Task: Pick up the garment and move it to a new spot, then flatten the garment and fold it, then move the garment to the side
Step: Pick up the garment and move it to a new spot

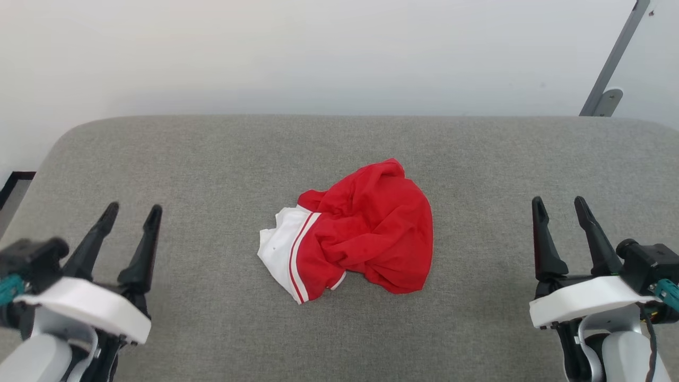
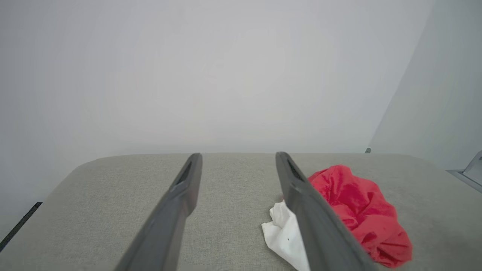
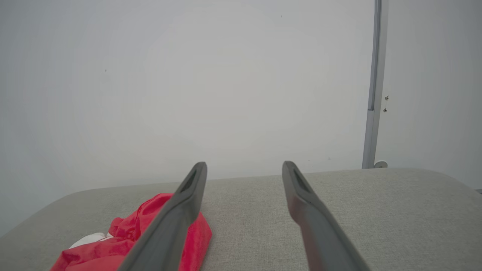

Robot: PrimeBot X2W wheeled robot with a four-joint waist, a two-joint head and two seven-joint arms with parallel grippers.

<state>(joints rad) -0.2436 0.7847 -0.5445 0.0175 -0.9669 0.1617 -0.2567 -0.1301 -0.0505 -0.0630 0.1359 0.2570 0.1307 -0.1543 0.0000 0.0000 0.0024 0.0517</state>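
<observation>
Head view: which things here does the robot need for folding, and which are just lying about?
For the job: the garment, crumpled on the grey padded surface; the left gripper and right gripper, jaws open, both apart from it.
Just there: the metal rail on the wall; the dark strip beside the surface's left edge.

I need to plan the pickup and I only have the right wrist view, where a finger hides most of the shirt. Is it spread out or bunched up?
Observer: The garment lies crumpled in one heap near the middle of the grey padded surface; no part is spread flat.
Operator: I see a scrap of white. Where does it sit?
Observer: That is the white sleeve, sticking out on the heap's left side, with red stripes where it meets the red body.
Operator: Is the left gripper near it?
Observer: The left gripper is open and well apart from the cloth.
</observation>
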